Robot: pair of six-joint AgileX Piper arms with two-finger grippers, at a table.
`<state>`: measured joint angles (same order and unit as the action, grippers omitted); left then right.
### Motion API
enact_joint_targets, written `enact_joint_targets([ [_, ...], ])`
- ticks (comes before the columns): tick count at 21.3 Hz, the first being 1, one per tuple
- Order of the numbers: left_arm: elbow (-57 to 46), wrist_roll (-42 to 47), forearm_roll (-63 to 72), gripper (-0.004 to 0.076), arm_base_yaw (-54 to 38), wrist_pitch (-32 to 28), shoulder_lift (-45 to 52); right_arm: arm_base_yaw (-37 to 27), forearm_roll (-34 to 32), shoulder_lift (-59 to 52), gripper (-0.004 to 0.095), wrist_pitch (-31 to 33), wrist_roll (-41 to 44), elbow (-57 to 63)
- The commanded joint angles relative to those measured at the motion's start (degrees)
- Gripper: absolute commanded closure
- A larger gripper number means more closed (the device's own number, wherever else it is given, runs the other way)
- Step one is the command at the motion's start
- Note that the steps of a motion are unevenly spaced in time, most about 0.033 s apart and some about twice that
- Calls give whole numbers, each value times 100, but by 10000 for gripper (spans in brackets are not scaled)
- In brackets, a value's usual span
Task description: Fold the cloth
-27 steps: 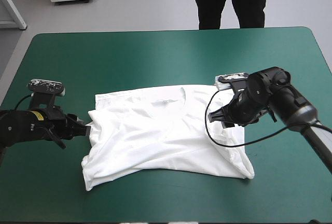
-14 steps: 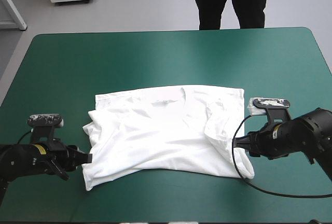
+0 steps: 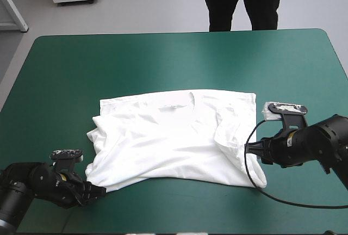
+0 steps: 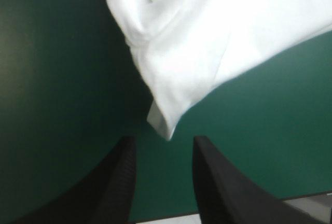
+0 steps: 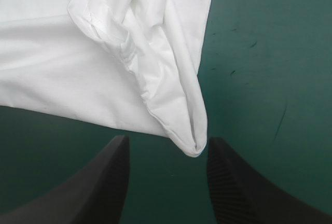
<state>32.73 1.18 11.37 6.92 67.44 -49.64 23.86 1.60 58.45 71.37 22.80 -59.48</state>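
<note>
The white T-shirt lies spread on the teal-green cover, rumpled, with its collar toward the far edge. My left gripper sits low at the shirt's near-left corner. In the left wrist view this left gripper is open and the T-shirt's corner points into the gap without touching either finger. My right gripper is at the shirt's right side, over a folded sleeve. The right wrist view shows the right gripper open, with the T-shirt's rounded corner fold just ahead, close to one finger.
The table's near edge runs close beside my left gripper. Bare teal-green cover surrounds the shirt on all sides.
My left arm has moved toward the table's near edge and in to the shirt's near-left corner. My right arm swung off the shirt to its right side, then held still.
</note>
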Motion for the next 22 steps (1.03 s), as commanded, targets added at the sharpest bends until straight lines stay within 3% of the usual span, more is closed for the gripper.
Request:
enact_joint_targets([
  [1, -14, -25, 168, 458, 48, -457, -211, 4, 26, -76, 465, 22, 19, -120],
  [11, -61, -118, 13, 468, 229, -1438, -1770, 4, -31, -76, 466, 22, 40, -120],
  [13, -83, 58, -1, 545, 723, -1618, -1972, 4, -160, -76, 466, 16, 40, -120],
  [14, -94, 243, -10, 686, 1154, -1754, -2048, 4, -160, -76, 466, 16, 40, -120],
  [15, -94, 273, -10, 744, 1371, -1830, -2057, 4, -127, -76, 466, 16, 40, -120],
  [18, -94, 745, -20, 746, 1974, -2076, -2057, 4, -160, 63, 464, 16, -36, -84],
  [22, -94, 752, -92, 746, 1985, -2034, -2057, 4, -78, 494, 464, -77, -260, 409],
])
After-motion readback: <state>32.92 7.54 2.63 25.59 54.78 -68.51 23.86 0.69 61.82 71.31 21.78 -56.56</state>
